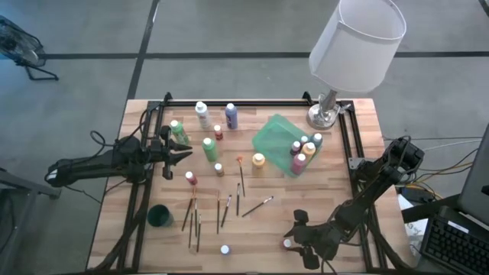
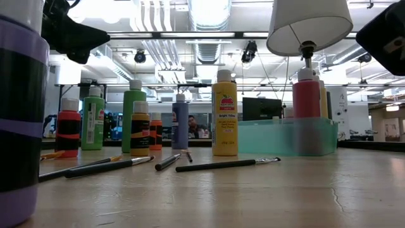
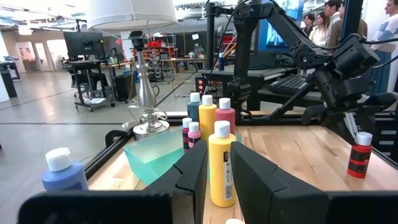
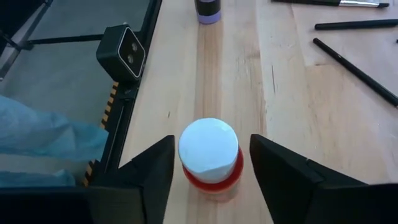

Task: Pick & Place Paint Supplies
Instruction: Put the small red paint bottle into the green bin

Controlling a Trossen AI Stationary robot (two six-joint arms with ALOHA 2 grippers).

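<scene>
Overhead, ten paint bottles (image 1: 209, 148) stand loose on the table (image 1: 359, 130); five more stand in the translucent green tray (image 1: 273, 137), near the lamp (image 1: 353, 46). About six brushes (image 1: 192, 220) lie in a loose row near the dark green cup (image 1: 160, 217), which looks empty. The yellow bottle (image 2: 224, 113) has a label, too small to read. Right gripper (image 4: 210, 163): fingers released, either side of a white-capped red bottle (image 4: 210, 155) without touching. Left gripper (image 3: 217, 171): raised, fingers narrowly parted, nothing held.
</scene>
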